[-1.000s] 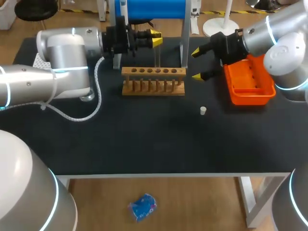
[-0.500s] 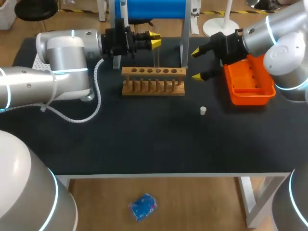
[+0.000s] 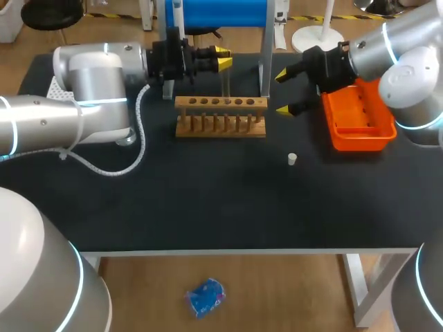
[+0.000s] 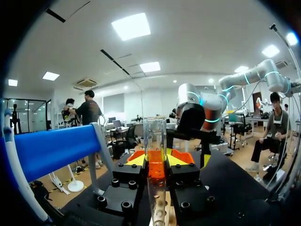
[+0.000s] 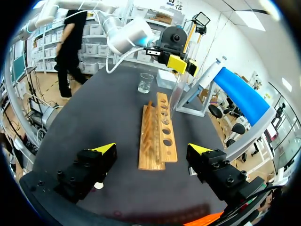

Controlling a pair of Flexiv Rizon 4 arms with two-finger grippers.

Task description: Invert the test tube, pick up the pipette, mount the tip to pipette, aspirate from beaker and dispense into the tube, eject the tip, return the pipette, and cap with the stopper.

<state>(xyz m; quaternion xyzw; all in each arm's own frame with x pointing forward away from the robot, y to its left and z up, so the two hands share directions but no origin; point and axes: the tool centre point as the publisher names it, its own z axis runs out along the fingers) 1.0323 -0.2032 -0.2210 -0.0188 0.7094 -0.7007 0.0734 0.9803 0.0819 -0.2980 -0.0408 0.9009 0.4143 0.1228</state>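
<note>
My left gripper [image 3: 222, 59] is shut on a clear test tube [image 3: 225, 81], held upright above the wooden rack [image 3: 220, 117]. Seen from the left wrist, the tube [image 4: 155, 139] stands between the yellow-tipped fingers [image 4: 135, 160] with its open rim upward. My right gripper [image 3: 284, 92] hangs open just right of the rack, holding nothing. From the right wrist, the rack [image 5: 157, 136] lies ahead of the open right gripper [image 5: 153, 149], with the left gripper [image 5: 181, 63] and tube [image 5: 175, 94] beyond. A small white stopper [image 3: 292, 159] lies on the black mat.
An orange tray [image 3: 356, 119] sits at the right, under my right arm. A blue-topped stand [image 3: 216, 12] rises behind the rack. A glass beaker [image 5: 145, 82] and a white box [image 5: 165, 77] stand at the rack's far end, by my left arm.
</note>
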